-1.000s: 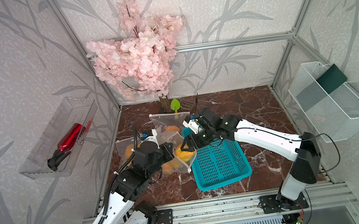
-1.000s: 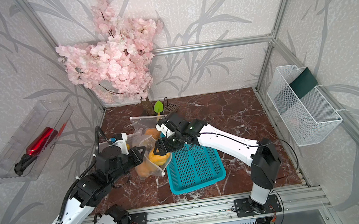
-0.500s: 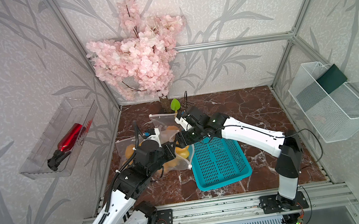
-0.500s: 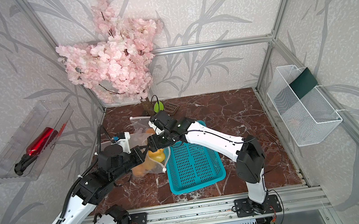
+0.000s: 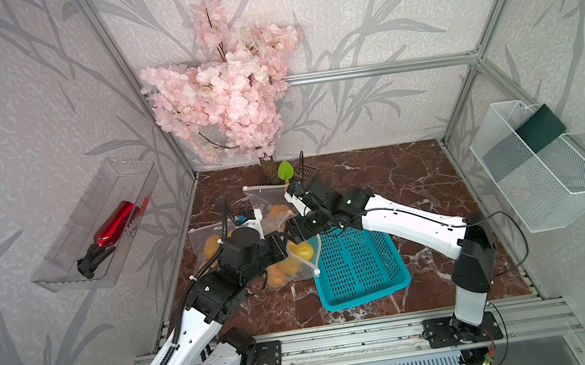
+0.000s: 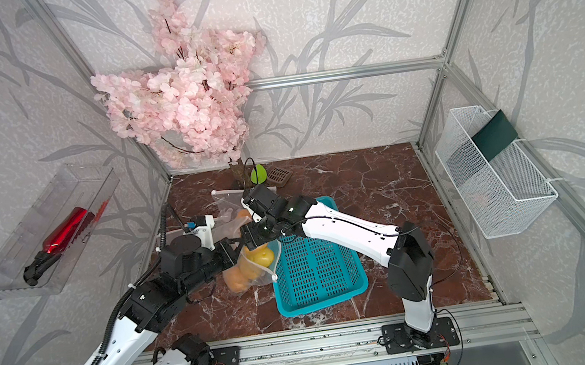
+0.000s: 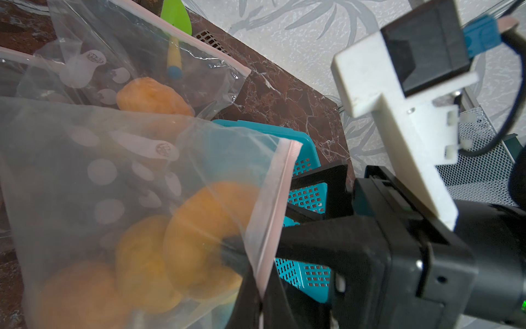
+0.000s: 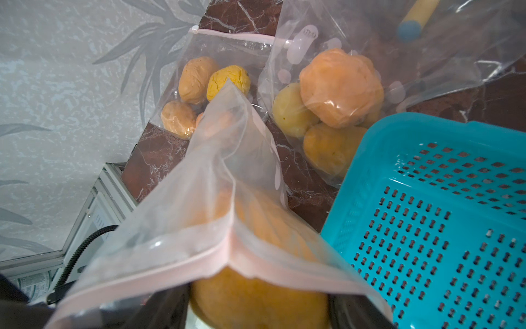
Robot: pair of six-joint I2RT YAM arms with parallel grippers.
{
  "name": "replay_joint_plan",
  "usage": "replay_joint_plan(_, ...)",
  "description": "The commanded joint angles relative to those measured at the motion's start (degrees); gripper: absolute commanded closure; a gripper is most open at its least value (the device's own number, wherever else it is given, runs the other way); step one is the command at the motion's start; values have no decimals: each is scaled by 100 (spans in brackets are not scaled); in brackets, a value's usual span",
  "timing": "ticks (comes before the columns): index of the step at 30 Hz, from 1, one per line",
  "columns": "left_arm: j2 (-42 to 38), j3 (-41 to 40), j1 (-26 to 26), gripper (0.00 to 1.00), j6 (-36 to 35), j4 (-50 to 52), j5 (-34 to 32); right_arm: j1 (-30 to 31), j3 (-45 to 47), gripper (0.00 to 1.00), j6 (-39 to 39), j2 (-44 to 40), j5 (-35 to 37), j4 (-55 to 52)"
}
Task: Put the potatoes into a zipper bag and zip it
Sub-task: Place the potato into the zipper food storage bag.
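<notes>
1. Tool state. My left gripper (image 7: 254, 302) is clamped on the pink zip rim of the zipper bag (image 7: 113, 171) and holds its mouth up. My right gripper (image 5: 290, 236) is at that mouth, jaws standing wide either side of one potato (image 8: 256, 302). I cannot tell whether they are pressing it or have let it go.

2. Location. The bag hangs just left of the teal basket (image 5: 367, 296), touching its left wall, towards the near left of the table (image 5: 397, 177). Several potatoes (image 7: 142, 256) already lie at the bottom of the bag. Two more bags of potatoes, one at the left (image 8: 199, 85) and one farther back (image 8: 336, 94), lie flat on the table. No potato shows in the basket.

3. Handling. I judge the potatoes firm, lumpy and fairly heavy (not fragile, so a wide grip across the middle suits them). The bag is thin, soft film, likely slippery, and it sags under the load.

4. Where to hold. I take the bag only by the zip strip, its stiffest part; the film below would stretch or slide out. For closing, I would pinch the strip at one end and run along it towards the small white tab (image 5: 318, 272), probably the slider, at the near end.
</notes>
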State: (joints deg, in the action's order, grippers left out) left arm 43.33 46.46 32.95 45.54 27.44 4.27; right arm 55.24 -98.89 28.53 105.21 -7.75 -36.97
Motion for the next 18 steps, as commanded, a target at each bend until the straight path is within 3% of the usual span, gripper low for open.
replay_joint_plan(1,7,38,-5,100,-18,-174,-53,92,210,20,-206,-517,93,34)
replay_joint_plan(8,-59,66,-21,100,0,-68,-148,83,1256,14,-356,-1513,470,346)
replay_joint_plan(18,-50,65,-27,100,10,-37,-169,-175,2291,18,-211,-2133,696,532)
